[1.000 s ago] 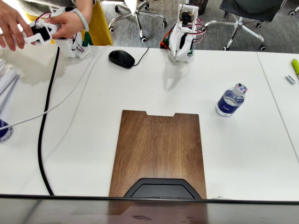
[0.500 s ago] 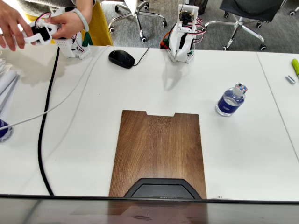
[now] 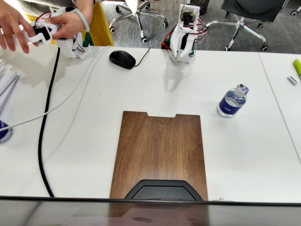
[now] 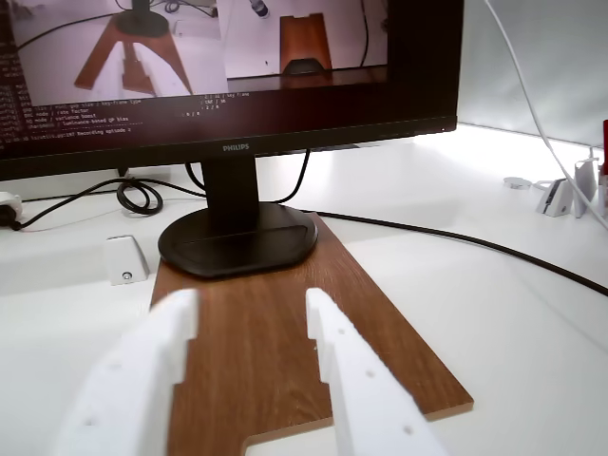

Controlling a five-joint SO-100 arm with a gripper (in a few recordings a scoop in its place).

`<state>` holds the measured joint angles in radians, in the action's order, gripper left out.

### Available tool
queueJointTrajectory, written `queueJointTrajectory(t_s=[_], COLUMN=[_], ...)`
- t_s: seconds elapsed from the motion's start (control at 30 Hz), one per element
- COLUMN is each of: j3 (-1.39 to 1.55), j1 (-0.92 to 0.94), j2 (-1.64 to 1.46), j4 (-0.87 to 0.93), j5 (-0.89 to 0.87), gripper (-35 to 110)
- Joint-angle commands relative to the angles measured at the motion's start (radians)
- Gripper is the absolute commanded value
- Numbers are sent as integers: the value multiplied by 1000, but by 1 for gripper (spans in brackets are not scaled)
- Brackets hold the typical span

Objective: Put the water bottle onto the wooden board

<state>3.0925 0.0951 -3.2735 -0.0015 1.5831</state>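
Observation:
The water bottle (image 3: pixel 232 101), clear with a blue band and a white cap, stands upright on the white table, to the right of the wooden board (image 3: pixel 160 150). The dark brown board lies flat at the table's middle, its notched short edge towards my arm (image 3: pixel 185 36). My white arm sits folded at the table's far edge, well apart from the bottle. In the wrist view my gripper (image 4: pixel 249 312) is open and holds nothing. Its two white fingers (image 4: pixel 328 351) are well short of the board's (image 4: pixel 285 342) notched end.
A black monitor stand (image 3: pixel 160 189) rests on the board's near end (image 4: pixel 237 242). A black mouse (image 3: pixel 122 59) lies left of my arm. A thick black cable (image 3: pixel 44 132) and a white cable run down the table's left side. A green marker (image 3: pixel 297 68) lies at the right edge.

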Motion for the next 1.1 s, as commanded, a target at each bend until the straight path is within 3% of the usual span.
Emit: queueJointTrajectory(t_s=[0.0,0.1,0.37,1.07], j3=[3,3,3,6], j1=[2,6,-5,-84], j2=[-21,-21,-21,-23], j4=[-15,-15,-17,5], j5=[8,9,34,57], gripper=[53,70,88,91])
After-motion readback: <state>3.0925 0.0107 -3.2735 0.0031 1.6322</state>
